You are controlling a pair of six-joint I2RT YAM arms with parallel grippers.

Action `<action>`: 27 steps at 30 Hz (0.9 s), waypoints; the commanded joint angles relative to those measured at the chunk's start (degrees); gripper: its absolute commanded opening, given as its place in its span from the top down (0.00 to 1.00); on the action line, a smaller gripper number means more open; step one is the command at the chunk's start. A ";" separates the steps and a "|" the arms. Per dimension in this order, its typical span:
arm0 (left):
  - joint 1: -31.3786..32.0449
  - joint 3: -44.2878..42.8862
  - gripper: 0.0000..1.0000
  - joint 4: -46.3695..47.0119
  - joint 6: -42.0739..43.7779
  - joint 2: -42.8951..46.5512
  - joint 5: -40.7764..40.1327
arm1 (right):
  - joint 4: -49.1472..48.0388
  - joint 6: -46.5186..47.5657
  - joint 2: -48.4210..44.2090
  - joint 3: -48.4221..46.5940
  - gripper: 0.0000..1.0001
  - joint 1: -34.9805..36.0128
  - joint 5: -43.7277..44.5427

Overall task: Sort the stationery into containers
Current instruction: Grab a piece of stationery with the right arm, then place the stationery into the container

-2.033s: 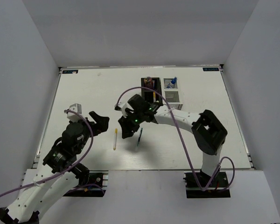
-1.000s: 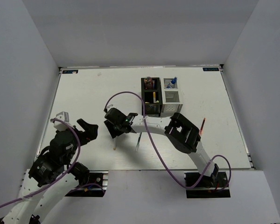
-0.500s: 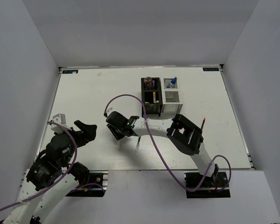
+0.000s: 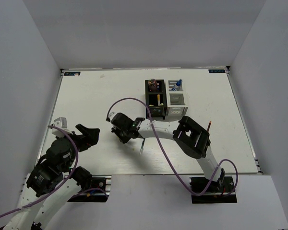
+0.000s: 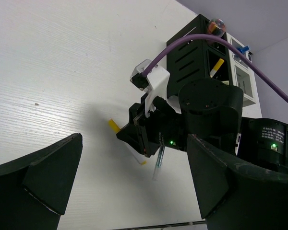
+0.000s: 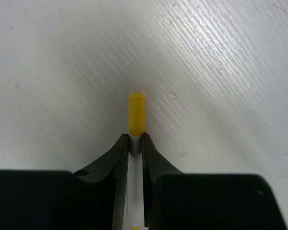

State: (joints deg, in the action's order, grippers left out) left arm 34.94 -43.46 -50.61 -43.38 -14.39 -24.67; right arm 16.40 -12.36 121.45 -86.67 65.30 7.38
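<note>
Since two seconds back, our right gripper (image 6: 136,143) has swung left from the holders and dropped onto the white pen with a yellow end (image 6: 136,111), which lies on the table (image 4: 86,96). Its jaws pinch the white barrel just behind the yellow tip. Our left gripper (image 4: 89,135) hangs spread wide, holding nothing. We judge that a grip so near one end may let the pen droop or twist when lifted, then snag the rim of the black holder (image 4: 155,103).

Top external: high, looking down on whole surface (image 4: 86,96). Left wrist: oblique, mid-range. Right wrist: very close, downward. Both wrists share yellow-ended white pen (image 6: 136,112).
</note>
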 commanded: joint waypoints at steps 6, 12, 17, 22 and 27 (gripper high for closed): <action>-0.31 1.98 0.01 4.72 0.22 -0.28 3.04 | 4.35 4.45 -6.20 -0.25 1.00 -5.44 -17.11; -0.31 4.79 0.01 9.82 0.75 -1.42 5.68 | -1.99 4.36 -12.19 -1.92 1.00 -11.85 -29.25; -0.31 7.60 0.01 13.95 0.75 -2.57 7.43 | -7.08 4.98 -17.64 -0.08 1.00 -16.59 -34.88; -0.31 9.98 0.01 19.40 0.75 -4.50 9.10 | -15.60 4.54 -22.91 3.52 1.00 -24.58 -41.82; -0.31 11.38 0.01 23.71 -0.04 -9.50 11.56 | -25.45 2.95 -23.10 3.09 1.00 -31.54 -50.96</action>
State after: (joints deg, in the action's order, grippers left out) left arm 34.94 -32.40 -31.59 -43.33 -20.95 -15.81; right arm 0.03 -8.73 99.37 -83.85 36.64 -35.97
